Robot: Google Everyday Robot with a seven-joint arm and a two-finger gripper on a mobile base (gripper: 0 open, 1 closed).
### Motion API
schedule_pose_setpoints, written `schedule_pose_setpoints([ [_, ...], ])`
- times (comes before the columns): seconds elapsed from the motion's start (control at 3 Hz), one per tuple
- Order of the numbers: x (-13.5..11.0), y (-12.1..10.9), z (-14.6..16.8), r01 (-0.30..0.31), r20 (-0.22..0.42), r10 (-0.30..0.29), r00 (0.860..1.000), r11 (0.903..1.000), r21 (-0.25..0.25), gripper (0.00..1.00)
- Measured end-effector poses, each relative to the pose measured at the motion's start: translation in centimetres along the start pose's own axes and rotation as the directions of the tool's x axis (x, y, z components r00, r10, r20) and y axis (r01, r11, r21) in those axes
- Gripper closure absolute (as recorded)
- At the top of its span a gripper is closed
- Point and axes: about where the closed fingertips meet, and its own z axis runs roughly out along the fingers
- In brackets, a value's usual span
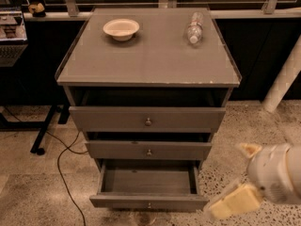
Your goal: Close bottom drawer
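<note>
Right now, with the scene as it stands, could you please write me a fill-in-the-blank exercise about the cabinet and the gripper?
1. The bottom drawer is ___, not shut.
2. The gripper hovers near that drawer's ___ front corner, without touching it.
3. On the cabinet top, the bowl sits to the ___ of the bottle in the camera view.
Missing words: open; right; left.

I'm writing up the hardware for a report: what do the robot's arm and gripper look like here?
The gripper is at the lower right of the view, just off the right front corner of the bottom drawer. Its body is a rounded, glossy white shell. The two fingers are pale cream, blocky and tapering, and stand apart. No cables or markings show.
</note>
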Motion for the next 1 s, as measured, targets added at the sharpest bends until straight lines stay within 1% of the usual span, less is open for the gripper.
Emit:
schedule_pose_setpoints([
  [0.33,3.44,2.59,5.88,-0.067,0.013,0.07,0.997,0.9904,-0.12,0.0],
  [0.67,4.13,2.97,6.58,-0.081,0.008,0.082,0.997,0.9872,-0.138,0.0],
  [1.0,4.13,2.97,6.58,-0.081,0.008,0.082,0.997,0.9872,-0.138,0.19],
])
